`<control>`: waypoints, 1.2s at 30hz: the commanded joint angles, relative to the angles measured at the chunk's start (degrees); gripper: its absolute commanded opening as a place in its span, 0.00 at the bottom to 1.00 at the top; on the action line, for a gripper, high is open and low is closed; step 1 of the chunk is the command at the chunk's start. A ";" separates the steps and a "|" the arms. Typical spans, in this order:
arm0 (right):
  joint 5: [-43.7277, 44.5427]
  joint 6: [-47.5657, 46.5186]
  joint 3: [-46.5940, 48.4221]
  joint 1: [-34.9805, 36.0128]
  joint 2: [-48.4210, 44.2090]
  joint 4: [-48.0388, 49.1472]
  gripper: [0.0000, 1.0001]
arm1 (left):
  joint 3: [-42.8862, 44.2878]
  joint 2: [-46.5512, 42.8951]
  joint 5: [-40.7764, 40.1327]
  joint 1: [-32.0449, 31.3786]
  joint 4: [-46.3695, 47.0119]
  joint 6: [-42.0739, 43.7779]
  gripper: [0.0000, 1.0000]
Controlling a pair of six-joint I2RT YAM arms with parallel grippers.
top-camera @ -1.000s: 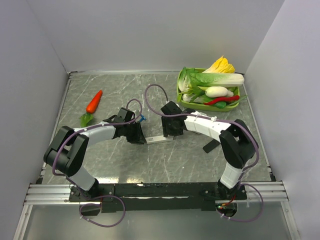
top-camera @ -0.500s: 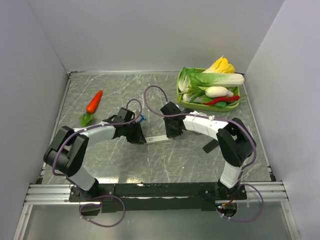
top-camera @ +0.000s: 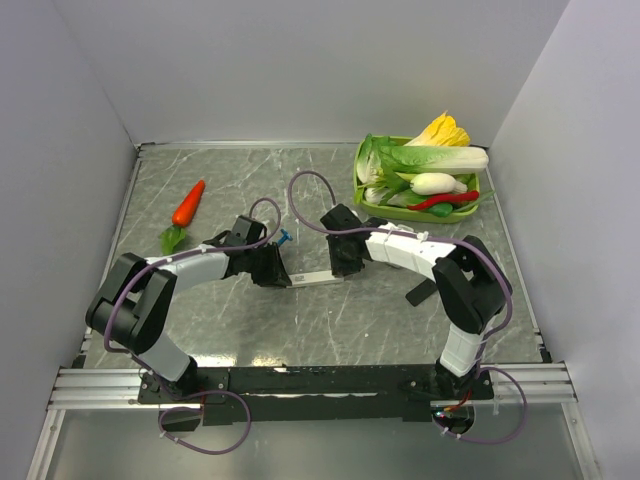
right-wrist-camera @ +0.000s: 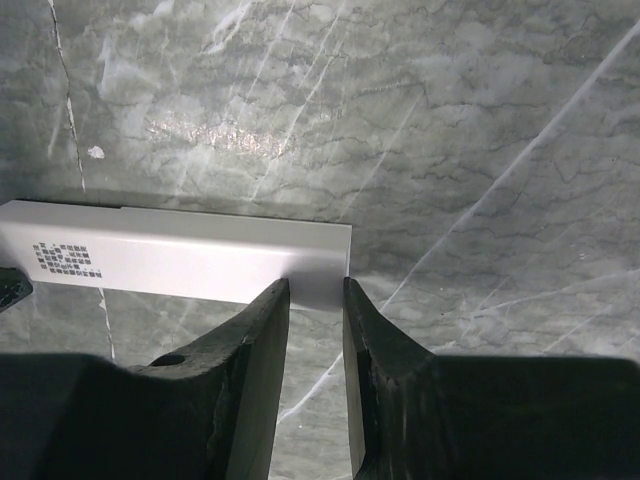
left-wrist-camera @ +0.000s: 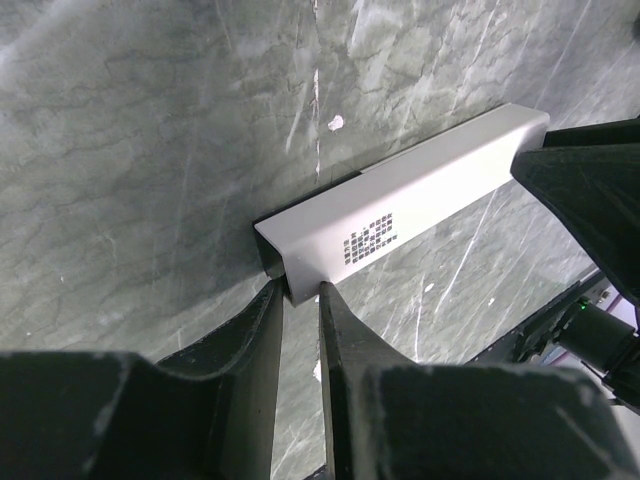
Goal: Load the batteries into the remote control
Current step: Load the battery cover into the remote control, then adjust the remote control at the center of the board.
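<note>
Mid-table, left claw (left-wrist-camera: 300,290) and right claw (right-wrist-camera: 315,287) pinch remote control (right-wrist-camera: 190,255) at opposite ends.

Left arm: I see it reaching inward, left gripper (left-wrist-camera: 300,288) nipping one end of the remote control (left-wrist-camera: 400,225).
Right arm: elbow bent, right gripper (right-wrist-camera: 314,283) nipping the other end.

The remote control (top-camera: 314,277) lies on the table (top-camera: 330,325), one end between the fingers of the left gripper (left-wrist-camera: 300,293), the other within the right gripper (right-wrist-camera: 316,292), apparently touching both. The tray (top-camera: 358,183) sits beyond the right gripper.
</note>
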 commanded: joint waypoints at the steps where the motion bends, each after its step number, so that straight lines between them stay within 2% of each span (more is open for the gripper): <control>1: -12.76 4.76 -2.23 3.17 0.64 8.35 0.34 | -0.14 -1.31 7.39 -1.12 9.65 -2.90 0.24; 5: -11.88 4.33 -2.75 3.00 -0.33 8.26 0.35 | -0.58 -2.27 6.70 -0.95 9.30 -3.08 0.24; 11: -7.49 -3.13 -3.72 2.38 -5.59 7.48 0.52 | -3.13 -5.87 0.12 2.91 4.91 -2.29 0.31; 12: -6.96 -6.54 -4.16 2.12 -6.65 7.82 0.58 | -3.74 -7.62 -0.77 3.70 4.20 -2.29 0.32; 14: -6.88 -10.77 -4.16 1.94 -9.37 8.00 0.62 | -5.15 -9.74 -2.17 5.90 3.41 -2.02 0.36; 15: -6.44 -15.49 -3.73 1.68 -10.08 7.65 0.68 | -5.42 -12.01 -3.83 6.43 2.45 -1.85 0.38; 16: -6.78 -18.41 -3.46 1.76 -10.96 7.56 0.72 | -5.51 -13.16 -4.81 7.13 1.83 -1.15 0.43; 18: -9.33 -26.73 -1.80 1.85 -10.88 6.86 0.77 | -5.16 -16.67 -8.05 7.40 0.43 -0.44 0.48; 24: -15.04 -43.72 3.82 2.99 -6.31 1.24 0.79 | -3.75 -27.56 -16.58 8.54 -4.67 2.02 0.66; 25: -14.52 -44.79 4.62 3.60 -4.48 0.01 0.79 | -3.66 -29.15 -19.55 8.72 -5.46 2.28 0.71; 27: -13.55 -47.42 5.77 4.22 -2.28 -0.09 0.79 | -3.49 -34.15 -21.60 8.81 -7.48 3.33 0.75; 28: -13.38 -48.14 6.12 4.57 -1.57 -0.17 0.79 | -3.49 -35.92 -25.78 8.81 -8.10 3.60 0.80; 31: -13.29 -49.90 7.96 5.37 1.68 -1.40 0.79 | -3.57 -42.95 -30.99 8.81 -10.21 4.65 0.92; 33: -13.20 -50.34 8.76 5.89 3.70 -1.49 0.79 | -3.66 -47.86 -35.91 8.81 -11.35 5.27 0.97; 36: -11.97 -50.78 10.25 7.30 6.25 -2.10 0.79 | -4.62 -54.10 -41.45 8.81 -11.36 6.32 0.99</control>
